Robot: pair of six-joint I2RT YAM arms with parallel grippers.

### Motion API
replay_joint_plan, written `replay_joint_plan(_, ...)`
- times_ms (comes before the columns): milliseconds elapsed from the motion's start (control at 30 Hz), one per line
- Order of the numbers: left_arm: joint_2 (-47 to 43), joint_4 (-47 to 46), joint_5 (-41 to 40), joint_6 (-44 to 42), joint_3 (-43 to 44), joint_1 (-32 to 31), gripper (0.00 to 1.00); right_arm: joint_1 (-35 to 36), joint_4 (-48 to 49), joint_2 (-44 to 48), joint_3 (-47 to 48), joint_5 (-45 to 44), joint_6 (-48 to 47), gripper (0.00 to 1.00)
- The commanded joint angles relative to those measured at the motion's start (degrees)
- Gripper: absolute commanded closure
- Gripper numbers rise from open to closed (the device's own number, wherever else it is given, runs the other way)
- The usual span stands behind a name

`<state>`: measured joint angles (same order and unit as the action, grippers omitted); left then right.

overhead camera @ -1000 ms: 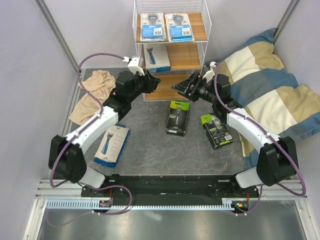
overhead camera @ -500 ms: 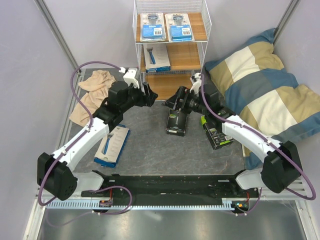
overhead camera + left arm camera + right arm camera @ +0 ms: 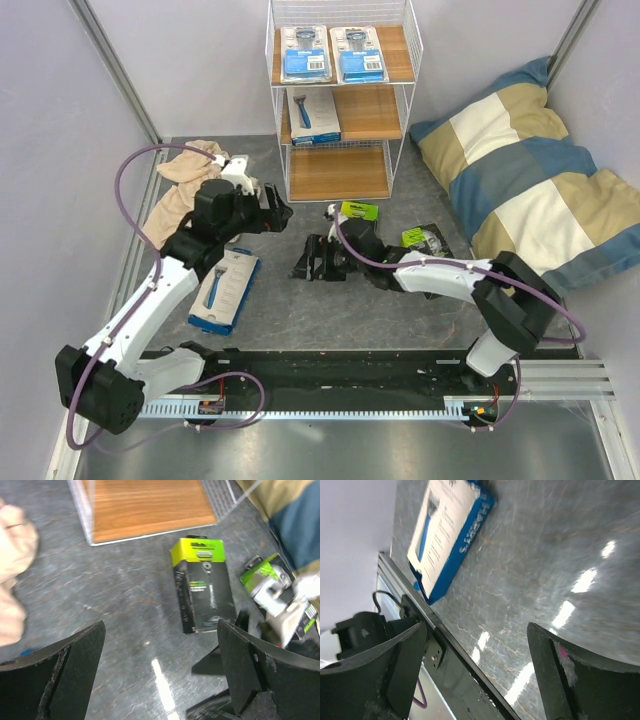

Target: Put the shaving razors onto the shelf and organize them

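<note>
Hands both came back from the shelf [image 3: 337, 172], my left gripper [image 3: 160, 647] spread wide and empty with a black-and-green box [image 3: 202, 582] ahead of it, my right gripper [image 3: 475, 655] wide and empty too, the white pack [image 3: 447, 530] beyond it, so another pick seems next.

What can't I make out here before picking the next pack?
Top view: the right arm hides most of the left black-and-green box and part of the right black-and-green box.
Left wrist: that right box is blurred, half behind the arm; the shelf is cut by the top edge.
Right wrist: the white razor pack runs off the top edge.
</note>
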<state>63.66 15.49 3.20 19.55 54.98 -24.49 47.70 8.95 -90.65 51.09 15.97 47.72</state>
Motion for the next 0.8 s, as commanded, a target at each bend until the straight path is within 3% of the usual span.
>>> replay_joint_plan(0, -3.4, 5.8, -1.4, 3.3, -0.2, 3.4, 0.00, 3.8, 7.2, -5.2, 2.9, 0.1, 2.6, 0.10)
replay_joint_plan(200, -6.7, 11.2, 0.7, 3.7, 0.3, 9.7, 0.00, 5.4, 11.3, -12.0, 5.9, 1.9, 5.6, 0.10)
replay_joint_plan(433, -5.1, 14.7, 12.7, 3.8, 1.4, 19.6, 0.00, 5.8, 13.5, -17.7, 9.8, 3.4, 7.7, 0.10)
replay_joint_plan(767, -2.8, 14.9, 16.2, 2.9, -0.3, 22.7, 0.00, 7.2, 13.0, -25.5, 16.8, 4.6, 9.2, 0.13)
